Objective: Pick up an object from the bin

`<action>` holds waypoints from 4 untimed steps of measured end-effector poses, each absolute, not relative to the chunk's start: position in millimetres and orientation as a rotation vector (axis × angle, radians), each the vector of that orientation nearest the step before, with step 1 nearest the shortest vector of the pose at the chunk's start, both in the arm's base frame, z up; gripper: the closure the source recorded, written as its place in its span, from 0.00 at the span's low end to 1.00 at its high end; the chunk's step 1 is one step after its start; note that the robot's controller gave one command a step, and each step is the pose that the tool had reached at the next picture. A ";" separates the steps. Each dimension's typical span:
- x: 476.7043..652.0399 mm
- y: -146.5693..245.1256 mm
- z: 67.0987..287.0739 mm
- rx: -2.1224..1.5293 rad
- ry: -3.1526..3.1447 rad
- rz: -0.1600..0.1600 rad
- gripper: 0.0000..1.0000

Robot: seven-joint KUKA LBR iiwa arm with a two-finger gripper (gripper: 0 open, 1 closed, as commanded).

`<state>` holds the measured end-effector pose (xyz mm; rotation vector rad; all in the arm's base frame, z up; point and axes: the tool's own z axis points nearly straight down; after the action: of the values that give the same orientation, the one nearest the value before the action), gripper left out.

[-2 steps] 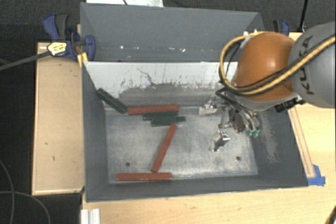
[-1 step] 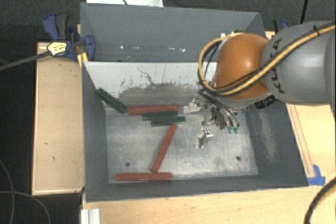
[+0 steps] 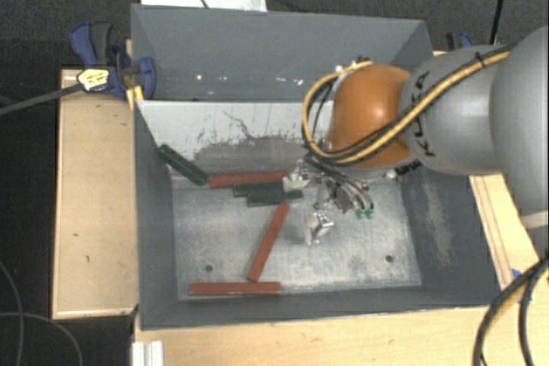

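Gripper [image 3: 320, 227] hangs low over bare bin floor [image 3: 382, 246], just right of the upper end of the diagonal red-brown stick [image 3: 267, 244]. Nothing visibly held (open or closed: can't tell). I'd shift left, line up across the stick's narrow width and grab mid-length, clear of the dark block [image 3: 266, 196] near its top.

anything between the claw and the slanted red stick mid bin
Nothing visible does. The claw is just right of the slanted red stick, with bare bin floor between them. A dark stick lies at the red stick's upper end, outside that gap.
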<state>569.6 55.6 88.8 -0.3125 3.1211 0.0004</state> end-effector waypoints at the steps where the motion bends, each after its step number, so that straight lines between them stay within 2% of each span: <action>1: 582.7 68.9 80.7 -0.188 3.128 -0.003 0.00; 2: 575.6 85.2 81.7 -0.168 3.112 -0.003 0.00; 3: 574.5 117.1 76.5 -0.726 3.037 0.003 1.00; 4: 574.4 117.1 76.5 -0.725 3.037 0.003 1.00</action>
<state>574.4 117.1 76.5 -0.7246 3.0368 0.0032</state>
